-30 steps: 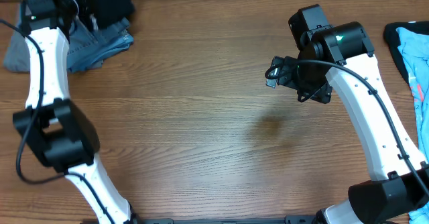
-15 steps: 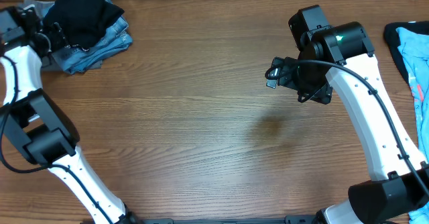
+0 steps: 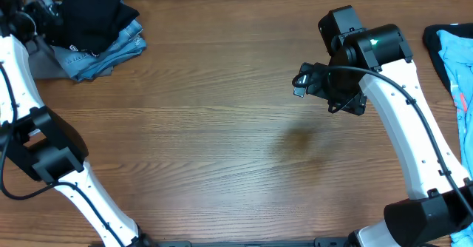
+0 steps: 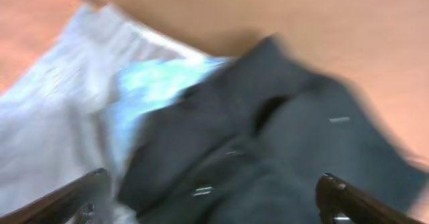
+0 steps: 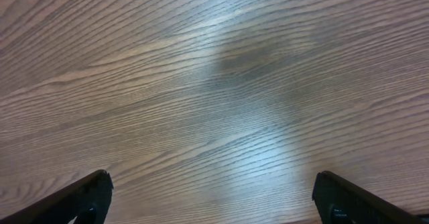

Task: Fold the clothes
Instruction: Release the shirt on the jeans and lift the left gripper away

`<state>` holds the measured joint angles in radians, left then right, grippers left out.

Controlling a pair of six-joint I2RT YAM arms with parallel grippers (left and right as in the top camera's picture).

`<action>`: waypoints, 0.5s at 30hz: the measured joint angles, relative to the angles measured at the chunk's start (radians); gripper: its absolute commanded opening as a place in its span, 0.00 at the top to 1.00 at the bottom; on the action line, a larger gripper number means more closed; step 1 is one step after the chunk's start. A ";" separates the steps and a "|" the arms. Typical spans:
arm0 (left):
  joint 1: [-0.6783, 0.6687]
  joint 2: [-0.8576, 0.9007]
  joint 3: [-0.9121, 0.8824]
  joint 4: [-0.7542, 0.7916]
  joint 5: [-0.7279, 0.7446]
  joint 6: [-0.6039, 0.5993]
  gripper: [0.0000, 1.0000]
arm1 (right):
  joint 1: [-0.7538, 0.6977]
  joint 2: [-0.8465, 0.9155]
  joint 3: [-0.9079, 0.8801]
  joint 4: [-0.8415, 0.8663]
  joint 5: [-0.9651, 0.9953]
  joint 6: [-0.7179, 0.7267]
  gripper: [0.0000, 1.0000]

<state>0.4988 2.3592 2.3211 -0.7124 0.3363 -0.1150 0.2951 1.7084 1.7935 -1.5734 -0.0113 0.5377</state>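
The clothes [image 3: 96, 14], a black garment, lie bunched on the pile at the table's far left corner. In the blurred left wrist view the black fabric [image 4: 268, 150] fills the middle and right. My left gripper [image 3: 43, 12] is above the left part of the pile. Its fingers are spread wide and hold nothing [image 4: 211, 196], with the black fabric lying beneath them. My right gripper [image 3: 301, 83] hovers over bare wood right of centre, open and empty [image 5: 214, 197].
Light blue jeans [image 3: 103, 51] lie under the black garment, with a grey cloth [image 3: 41, 63] at their left. In the left wrist view the jeans [image 4: 154, 83] and the pale cloth [image 4: 53, 130] show on the left. More clothing, blue and black, [image 3: 452, 47] lies at the right edge.
My left gripper has opened, let go of the black garment and swung left over the pile. The garment now rests on the jeans. The right arm has not moved.
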 measured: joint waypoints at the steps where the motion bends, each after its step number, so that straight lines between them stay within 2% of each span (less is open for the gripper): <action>1: -0.008 -0.001 0.015 -0.003 0.024 -0.002 0.28 | 0.000 0.000 0.000 0.001 0.001 0.001 0.00; 5: -0.054 -0.001 0.022 -0.021 0.055 -0.013 0.73 | 0.000 0.000 0.000 0.004 0.001 0.001 0.00; 6: -0.071 -0.001 0.015 -0.021 0.043 -0.017 0.81 | 0.000 0.000 0.000 0.006 0.000 0.002 0.00; 8: -0.105 -0.001 0.004 -0.018 0.013 -0.014 0.91 | 0.000 0.000 0.000 0.009 0.000 0.001 0.00; 9: -0.123 -0.001 -0.005 -0.011 -0.009 -0.015 0.91 | 0.000 0.000 0.000 0.009 0.000 0.002 0.00; 10: -0.140 -0.001 -0.013 -0.003 -0.032 -0.016 0.86 | 0.000 0.000 0.000 0.010 0.000 0.002 0.00; 13: -0.194 0.018 -0.025 0.022 -0.107 -0.017 0.79 | 0.000 0.000 0.000 0.009 0.000 0.002 0.00; 15: -0.218 0.045 -0.025 0.026 -0.133 -0.017 0.79 | 0.000 0.000 0.000 0.010 0.001 0.002 0.00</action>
<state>0.2806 2.4046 2.2959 -0.6865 0.2035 -0.1322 0.2951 1.7084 1.7931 -1.5639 -0.0105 0.5400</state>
